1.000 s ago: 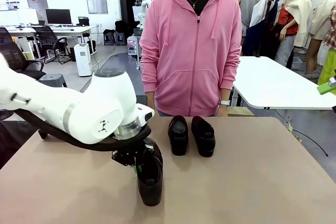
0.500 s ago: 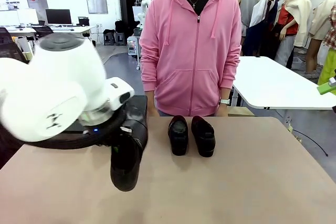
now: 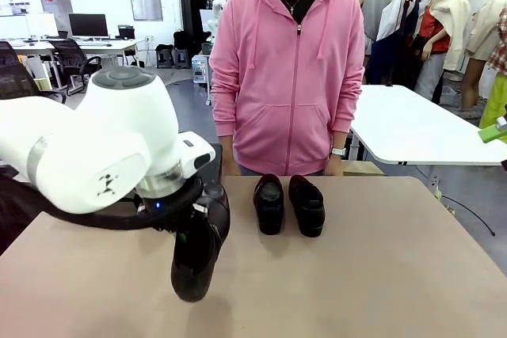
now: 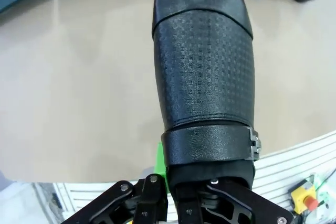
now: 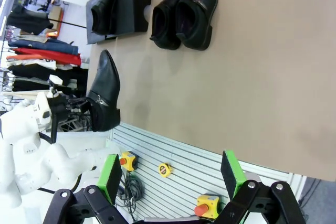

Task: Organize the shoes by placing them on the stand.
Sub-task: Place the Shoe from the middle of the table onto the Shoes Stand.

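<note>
My left gripper (image 3: 188,225) is shut on the heel of a black glossy shoe (image 3: 196,257) and holds it off the table, toe downward, near the left front. The left wrist view shows that shoe's textured upper (image 4: 203,72) rising from the gripper (image 4: 205,184). Two more shoes (image 3: 269,203) (image 3: 306,206) sit side by side on the table in front of the person. The black stand (image 5: 126,4) lies at the far left with one shoe (image 5: 105,4) on it; in the front view my arm hides most of the stand (image 3: 212,162). My right gripper (image 5: 172,176) is open and holds nothing, well back from the table.
A person in a pink hoodie (image 3: 287,77) stands at the far edge, hands down. The brown table (image 3: 380,275) has free room on its right half. Below the table's near edge lie a slatted base with yellow button boxes (image 5: 203,203).
My left arm has swung the held shoe to the left and turned its wrist, then edged back right a little. The pair by the person has not moved.
</note>
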